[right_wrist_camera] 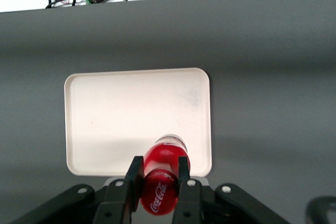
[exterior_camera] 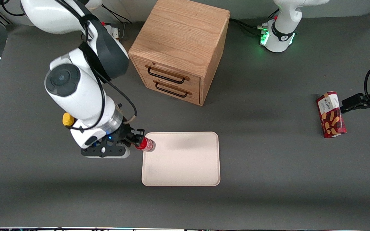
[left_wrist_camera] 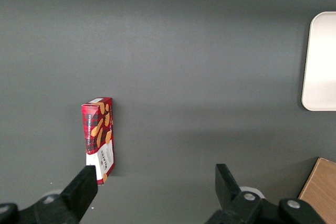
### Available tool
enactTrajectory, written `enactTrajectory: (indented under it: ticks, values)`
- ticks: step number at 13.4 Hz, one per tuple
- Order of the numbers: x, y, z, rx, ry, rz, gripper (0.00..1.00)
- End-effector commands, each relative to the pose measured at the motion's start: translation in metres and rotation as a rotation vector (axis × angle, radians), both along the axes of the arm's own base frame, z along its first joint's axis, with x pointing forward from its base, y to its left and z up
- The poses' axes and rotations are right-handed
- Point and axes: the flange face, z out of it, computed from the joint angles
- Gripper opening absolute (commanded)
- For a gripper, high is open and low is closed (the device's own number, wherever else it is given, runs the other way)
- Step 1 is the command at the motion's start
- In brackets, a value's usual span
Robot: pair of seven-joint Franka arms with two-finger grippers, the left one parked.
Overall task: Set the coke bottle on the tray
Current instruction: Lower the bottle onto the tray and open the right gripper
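Note:
My right gripper [exterior_camera: 138, 141] is shut on the coke bottle [exterior_camera: 146, 144], a tiny red-labelled bottle held roughly upright. It hangs over the corner of the pale cream-pink tray [exterior_camera: 185, 166] that is toward the working arm's end and nearest the wooden drawer cabinet. In the right wrist view the black fingers [right_wrist_camera: 136, 174] press on both sides of the coke bottle [right_wrist_camera: 164, 174], with the tray [right_wrist_camera: 121, 114] spread out below it. The bottle does not touch the tray. An edge of the tray [left_wrist_camera: 319, 61] shows in the left wrist view.
A wooden cabinet [exterior_camera: 181, 48] with two drawers stands farther from the front camera than the tray. A red snack box [exterior_camera: 331, 114] lies toward the parked arm's end of the table, also in the left wrist view [left_wrist_camera: 100, 139].

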Motion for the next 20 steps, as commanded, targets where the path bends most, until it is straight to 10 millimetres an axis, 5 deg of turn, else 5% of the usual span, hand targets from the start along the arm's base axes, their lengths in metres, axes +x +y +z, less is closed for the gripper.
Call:
enactTrajectory:
  ticks: [1, 6, 11, 14, 15, 16, 17, 20]
  values:
    - [0.026, 0.001, -0.034, -0.012, -0.067, 0.003, 0.0]
    - [0.044, 0.004, -0.111, -0.063, -0.084, 0.009, 0.0]
    - [0.047, 0.0, -0.153, -0.067, -0.081, 0.01, 0.0]
    - [0.048, -0.002, -0.155, -0.072, -0.081, 0.008, 0.0]
    - [0.048, -0.002, -0.155, -0.07, -0.081, 0.006, 0.18]
    - [0.048, -0.002, -0.155, -0.071, -0.081, 0.001, 0.69]
    - [0.048, -0.002, -0.154, -0.066, -0.08, -0.021, 0.99]
    - [0.048, -0.002, -0.145, -0.063, -0.091, -0.025, 1.0]
